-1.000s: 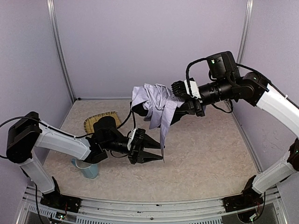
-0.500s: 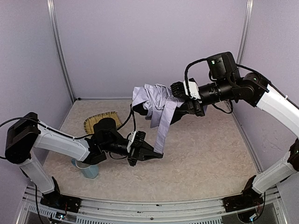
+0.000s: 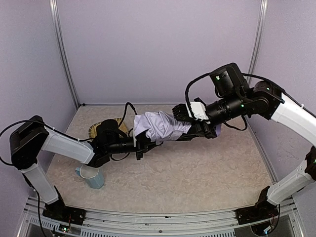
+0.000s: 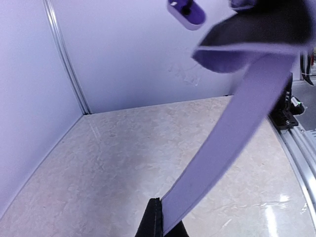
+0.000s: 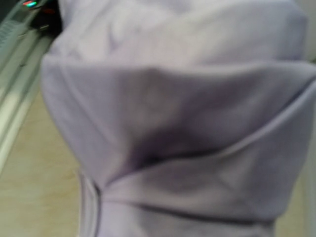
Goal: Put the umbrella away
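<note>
Only left wrist view shows umbrella strap (image 4: pixel 219 143) pinched between left jaws

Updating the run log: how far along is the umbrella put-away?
Done: umbrella canopy collapsed into a loose bundle. In hand: right gripper holds it in the air, left gripper pinches its strap. Left: strap not yet wrapped round, umbrella not set down anywhere.

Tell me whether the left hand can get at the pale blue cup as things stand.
Probably not yet. The left hand is shut on the strap, taut from the umbrella that the right hand holds. The cup stands near that arm's forearm; it would have to let go first.
</note>
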### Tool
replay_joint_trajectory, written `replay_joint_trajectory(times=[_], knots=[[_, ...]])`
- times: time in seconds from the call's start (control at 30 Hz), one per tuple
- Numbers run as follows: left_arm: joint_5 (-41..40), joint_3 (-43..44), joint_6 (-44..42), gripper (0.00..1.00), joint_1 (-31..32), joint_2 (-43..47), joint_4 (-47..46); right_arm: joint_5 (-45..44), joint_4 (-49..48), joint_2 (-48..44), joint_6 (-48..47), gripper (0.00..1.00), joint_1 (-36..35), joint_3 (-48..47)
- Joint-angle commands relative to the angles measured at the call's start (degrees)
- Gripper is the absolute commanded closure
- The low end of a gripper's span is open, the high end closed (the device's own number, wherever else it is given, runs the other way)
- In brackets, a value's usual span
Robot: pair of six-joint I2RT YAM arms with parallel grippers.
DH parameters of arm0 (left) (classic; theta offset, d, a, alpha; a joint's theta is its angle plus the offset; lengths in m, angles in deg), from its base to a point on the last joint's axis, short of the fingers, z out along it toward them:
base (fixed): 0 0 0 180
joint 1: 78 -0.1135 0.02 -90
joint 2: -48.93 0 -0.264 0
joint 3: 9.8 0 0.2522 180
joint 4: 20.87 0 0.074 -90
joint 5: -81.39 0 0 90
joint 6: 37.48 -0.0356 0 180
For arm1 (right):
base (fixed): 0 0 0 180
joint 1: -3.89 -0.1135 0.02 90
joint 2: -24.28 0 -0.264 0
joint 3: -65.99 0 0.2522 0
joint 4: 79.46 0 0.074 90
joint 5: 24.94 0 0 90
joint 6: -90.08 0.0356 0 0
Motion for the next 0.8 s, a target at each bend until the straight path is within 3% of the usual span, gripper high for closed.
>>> replay_joint_trajectory(times=[0.0,0.17,0.4,0.77], knots=[[-7.3,4.9,-5.4,1.00,-4.6,-4.1,7.8,4.5,4.6,-1.0,6.6,1.00,-5.7,1.5],[-10.3,11.2,-9.3,1.00,-7.1,-5.8,8.6,6.0,8.4,2.4,13.4,1.00,-11.0,8.8],[-10.0,16.8,-12.9,1.00,-7.1,-5.5,8.0,10.0,-4.1,8.7,19.4,1.00,-12.2,27.4],[-11.9,13.8,-12.0,1.00,-5.8,-8.3,6.0,7.8,-1.3,29.3,19.3,1.00,-8.3,26.6]])
